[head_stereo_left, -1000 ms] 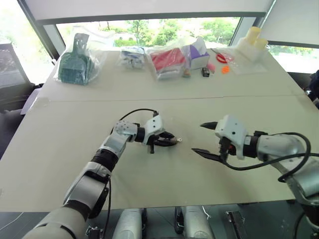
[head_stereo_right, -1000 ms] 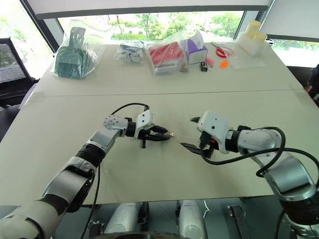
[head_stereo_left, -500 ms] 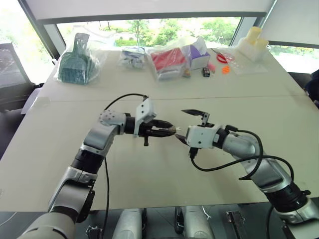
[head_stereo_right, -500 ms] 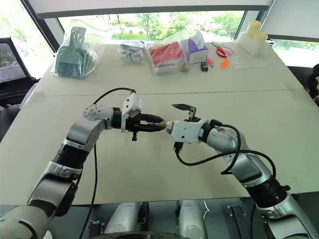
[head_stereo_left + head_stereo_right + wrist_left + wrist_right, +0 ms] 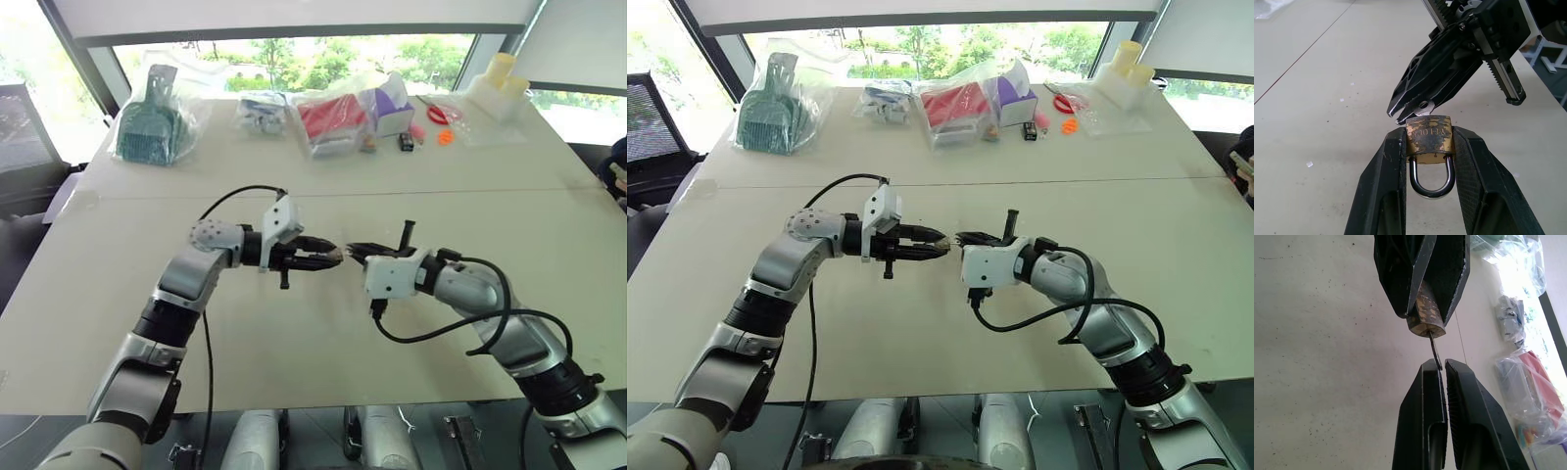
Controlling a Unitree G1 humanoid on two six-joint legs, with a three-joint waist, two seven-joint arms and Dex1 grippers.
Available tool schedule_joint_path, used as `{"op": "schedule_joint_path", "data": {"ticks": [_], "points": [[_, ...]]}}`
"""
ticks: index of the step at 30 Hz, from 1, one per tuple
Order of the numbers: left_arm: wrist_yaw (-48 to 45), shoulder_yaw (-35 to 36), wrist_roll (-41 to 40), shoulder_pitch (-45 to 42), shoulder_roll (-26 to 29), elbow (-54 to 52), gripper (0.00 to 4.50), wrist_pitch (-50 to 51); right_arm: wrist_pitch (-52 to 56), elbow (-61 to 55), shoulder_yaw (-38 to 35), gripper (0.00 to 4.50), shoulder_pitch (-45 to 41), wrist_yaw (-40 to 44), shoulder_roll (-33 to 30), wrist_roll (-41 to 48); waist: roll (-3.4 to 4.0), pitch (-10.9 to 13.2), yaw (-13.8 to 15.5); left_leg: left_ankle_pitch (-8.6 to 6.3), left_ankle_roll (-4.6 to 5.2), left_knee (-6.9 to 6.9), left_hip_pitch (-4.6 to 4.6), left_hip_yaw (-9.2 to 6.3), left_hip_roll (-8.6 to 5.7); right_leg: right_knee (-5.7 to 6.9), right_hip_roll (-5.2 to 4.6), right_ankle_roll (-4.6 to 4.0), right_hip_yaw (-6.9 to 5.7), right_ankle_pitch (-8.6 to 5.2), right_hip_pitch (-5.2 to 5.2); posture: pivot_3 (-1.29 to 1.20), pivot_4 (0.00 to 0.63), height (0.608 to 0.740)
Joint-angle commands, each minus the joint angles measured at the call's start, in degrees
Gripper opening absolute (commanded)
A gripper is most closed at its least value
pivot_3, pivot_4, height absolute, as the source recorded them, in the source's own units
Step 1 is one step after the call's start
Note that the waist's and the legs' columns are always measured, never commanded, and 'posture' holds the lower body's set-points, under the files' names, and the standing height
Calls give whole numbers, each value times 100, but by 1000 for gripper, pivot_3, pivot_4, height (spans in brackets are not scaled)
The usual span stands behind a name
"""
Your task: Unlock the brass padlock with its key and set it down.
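Left gripper [image 5: 939,250] and right gripper [image 5: 960,238] meet tip-to-tip above table [image 5: 921,323].

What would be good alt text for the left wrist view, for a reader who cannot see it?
The left fingers clamp a brass padlock by its sides, its shackle still closed and pointing toward the camera. The right gripper has shut on the key, which sticks out of the padlock's far end, above a pale table.
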Motion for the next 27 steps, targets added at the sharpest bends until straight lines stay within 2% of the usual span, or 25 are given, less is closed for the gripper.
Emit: {"op": "schedule_joint_path", "data": {"ticks": [1,13,19,23,27], "points": [[32,3,-29,-37,-10,-147,742,-74,-47,-290,-155,51,-93,47,88,51,0,0,0,0,0,0,0,0,0,0,0,0,0,0,0,0,150,740],[350,-231,723,6,-45,-38,742,-1392,-8,70,16,51,-669,1082,125,477,0,0,3,0,0,0,0,1,-1,0,0,0,0,0,0,0,150,740],[478,-433,1271,87,59,109,742,-2610,806,298,1,51,-1099,2013,216,1118,1,0,-1,0,0,0,2,3,0,1,0,-1,-1,1,0,0,150,740],[624,-506,1574,77,115,310,742,-3372,1464,298,-31,51,-1245,2336,260,1341,1,0,8,0,0,0,2,3,1,1,0,-1,0,1,0,0,150,740],[556,-410,1293,139,80,303,742,-2997,1122,356,-34,51,-1303,2148,270,1073,1,0,3,0,0,0,1,4,0,1,-1,-1,-1,1,0,0,150,740]]}}
